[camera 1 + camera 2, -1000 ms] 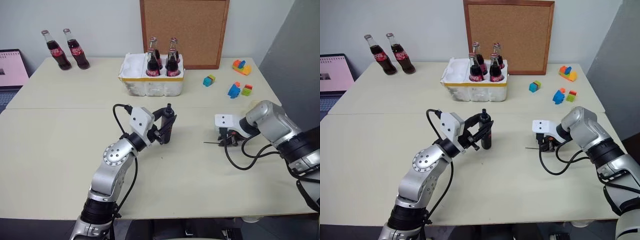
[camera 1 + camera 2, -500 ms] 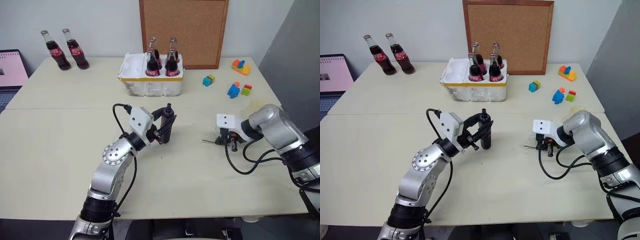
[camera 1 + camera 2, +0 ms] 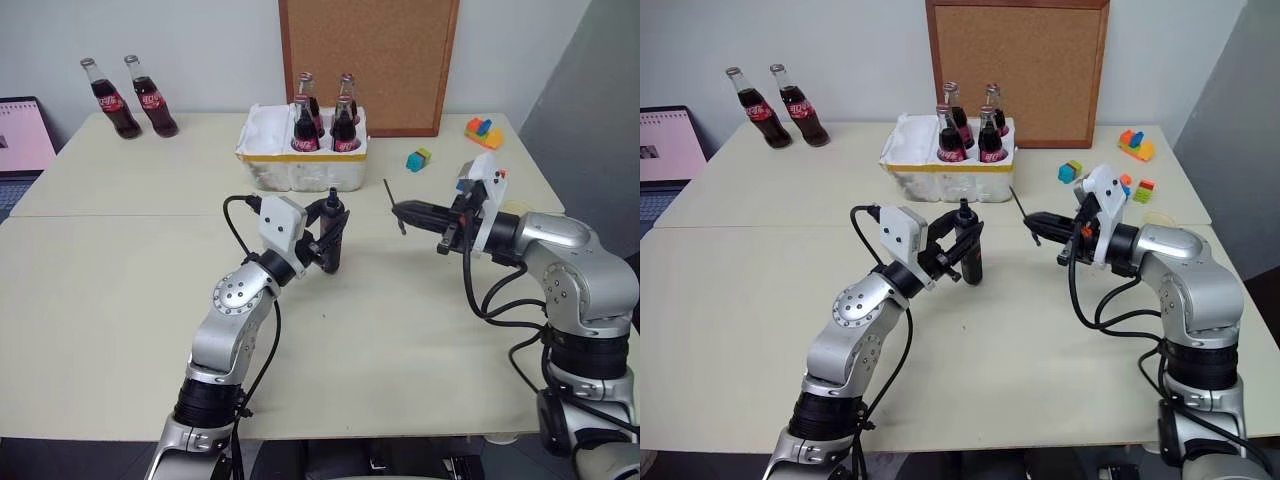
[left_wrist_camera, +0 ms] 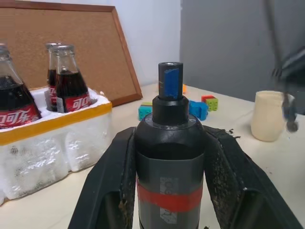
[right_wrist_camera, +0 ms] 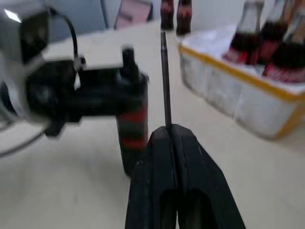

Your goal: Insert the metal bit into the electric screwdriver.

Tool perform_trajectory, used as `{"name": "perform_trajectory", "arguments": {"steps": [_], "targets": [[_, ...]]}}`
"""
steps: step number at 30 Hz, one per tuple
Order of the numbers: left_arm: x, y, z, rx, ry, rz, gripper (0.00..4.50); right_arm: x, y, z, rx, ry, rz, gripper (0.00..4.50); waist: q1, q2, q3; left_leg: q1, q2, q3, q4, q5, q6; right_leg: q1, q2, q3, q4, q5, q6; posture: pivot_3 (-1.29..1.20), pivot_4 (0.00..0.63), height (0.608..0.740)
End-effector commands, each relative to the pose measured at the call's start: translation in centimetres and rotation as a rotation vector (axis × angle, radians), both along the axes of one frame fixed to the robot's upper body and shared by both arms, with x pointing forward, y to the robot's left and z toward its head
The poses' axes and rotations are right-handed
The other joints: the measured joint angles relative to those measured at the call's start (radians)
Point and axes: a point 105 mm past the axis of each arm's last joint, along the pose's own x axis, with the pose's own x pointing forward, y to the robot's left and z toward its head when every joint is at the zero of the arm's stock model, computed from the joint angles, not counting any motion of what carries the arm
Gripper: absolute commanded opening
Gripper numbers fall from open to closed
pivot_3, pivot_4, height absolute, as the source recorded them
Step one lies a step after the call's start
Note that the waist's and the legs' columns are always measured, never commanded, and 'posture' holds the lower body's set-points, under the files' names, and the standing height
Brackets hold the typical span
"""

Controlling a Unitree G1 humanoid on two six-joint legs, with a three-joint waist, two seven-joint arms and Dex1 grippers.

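Above the table (image 3: 120, 300), left gripper (image 3: 330, 237) clamps the upright screwdriver (image 4: 169, 157) between both fingers; right gripper (image 3: 402, 211), fingers pressed together, pinches the bit (image 5: 165, 81), raised just beside the screwdriver.

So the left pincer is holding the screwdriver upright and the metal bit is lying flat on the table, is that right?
Not quite. The left pincer does hold the electric screwdriver upright, but the metal bit is off the table, clamped in the right pincer, as the left eye view shows.

Six glass cola bottles (image 3: 118, 98) (four in the white foam crate (image 3: 300, 165)), perhaps four coloured toy-block clusters (image 3: 482, 131), one cream paper cup (image 4: 268, 115).
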Motion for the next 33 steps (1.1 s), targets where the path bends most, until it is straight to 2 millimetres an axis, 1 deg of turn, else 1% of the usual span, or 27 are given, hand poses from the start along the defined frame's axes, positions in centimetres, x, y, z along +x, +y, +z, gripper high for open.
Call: {"name": "perform_trajectory", "arguments": {"steps": [1, 3, 6, 11, 15, 17, 21, 23, 27, 30, 33], "targets": [[-0.3, -0.5, 2.0, -0.024, -0.101, 0.026, 1.64, -0.8, 1.7, 2.6, 0.128, -0.132, -0.047, 0.00, -0.001, 0.000, 0.000, -0.001, 0.000, 0.000, 0.000, 0.000, 0.000, -0.001, -0.001, 0.000, 0.000, 0.000, 0.000, 0.00, 0.150, 0.740], [-0.2, -0.7, 1.8, -0.036, -0.095, 0.041, 1.64, -0.7, 2.8, 3.6, 0.197, -0.179, -0.061, 0.00, -0.001, 0.000, 0.000, -0.002, 0.000, 0.001, 0.000, 0.000, 0.000, -0.002, -0.001, 0.001, 0.000, 0.000, 0.000, 0.00, 0.150, 0.740], [0.0, -0.9, 1.4, -0.035, -0.089, 0.062, 1.64, -0.5, 3.8, 4.3, 0.239, -0.206, -0.073, 0.00, 0.001, 0.000, 0.000, -0.005, 0.000, 0.000, 0.000, 0.000, 0.000, -0.004, -0.001, 0.000, 0.000, 0.000, 0.000, 0.00, 0.150, 0.740], [0.1, -1.2, 1.0, -0.031, -0.088, 0.093, 1.64, 0.0, 5.6, 4.9, 0.282, -0.269, -0.087, 0.00, 0.000, 0.000, 0.000, -0.012, 0.000, 0.000, 0.001, 0.000, 0.000, -0.011, -0.001, 0.000, 0.001, 0.000, 0.000, 0.00, 0.150, 0.740], [0.1, -1.2, 0.8, -0.026, -0.093, 0.112, 1.64, 0.1, 6.9, 5.2, 0.317, -0.306, -0.102, 0.00, 0.000, 0.000, 0.000, -0.012, 0.000, -0.001, 0.001, 0.000, 0.000, -0.012, -0.001, -0.001, 0.001, 0.001, -0.001, 0.00, 0.150, 0.740], [0.1, -1.2, 1.0, -0.035, -0.099, 0.123, 1.64, 0.1, 7.6, 5.2, 0.330, -0.321, -0.107, 0.00, 0.000, 0.000, 0.000, -0.012, 0.000, -0.001, 0.001, 0.000, 0.000, -0.012, -0.001, -0.001, 0.001, 0.001, -0.001, 0.00, 0.150, 0.740], [0.2, -1.2, 1.6, -0.062, -0.118, 0.142, 1.64, -0.1, 8.5, 5.5, 0.368, -0.336, -0.111, 0.00, 0.001, 0.000, 0.000, -0.012, 0.000, -0.001, 0.001, 0.000, 0.000, -0.012, -0.001, -0.001, 0.001, 0.000, 0.000, 0.00, 0.150, 0.740], [0.0, -1.4, 2.1, -0.083, -0.132, 0.139, 1.64, -0.2, 8.6, 6.0, 0.399, -0.345, -0.107, 0.00, 0.001, 0.000, 0.000, -0.013, 0.000, -0.001, 0.001, 0.000, 0.000, -0.012, -0.001, -0.001, 0.001, 0.000, 0.000, 0.00, 0.150, 0.740], [-0.1, -1.9, 2.5, -0.097, -0.139, 0.114, 1.64, -0.3, 8.0, 6.8, 0.434, -0.351, -0.102, 0.00, 0.001, 0.000, 0.000, -0.013, 0.001, -0.001, 0.001, 0.000, 0.000, -0.012, -0.001, -0.001, 0.001, 0.001, -0.001, 0.00, 0.150, 0.740], [-0.6, -2.3, 2.5, -0.091, -0.123, 0.041, 1.64, -0.2, 7.2, 6.9, 0.439, -0.335, -0.091, 0.00, 0.001, 0.000, 0.000, -0.013, 0.001, -0.001, 0.001, 0.000, 0.000, -0.012, -0.001, -0.001, 0.001, 0.001, -0.001, 0.00, 0.150, 0.740], [-1.2, -2.5, 2.4, -0.065, -0.096, -0.068, 1.64, -0.5, 6.0, 7.1, 0.434, -0.317, -0.068, 0.00, 0.001, 0.000, 0.000, -0.014, 0.000, -0.001, 0.001, 0.000, 0.000, -0.012, -0.001, -0.001, 0.001, 0.001, -0.001, 0.00, 0.150, 0.740]]}}
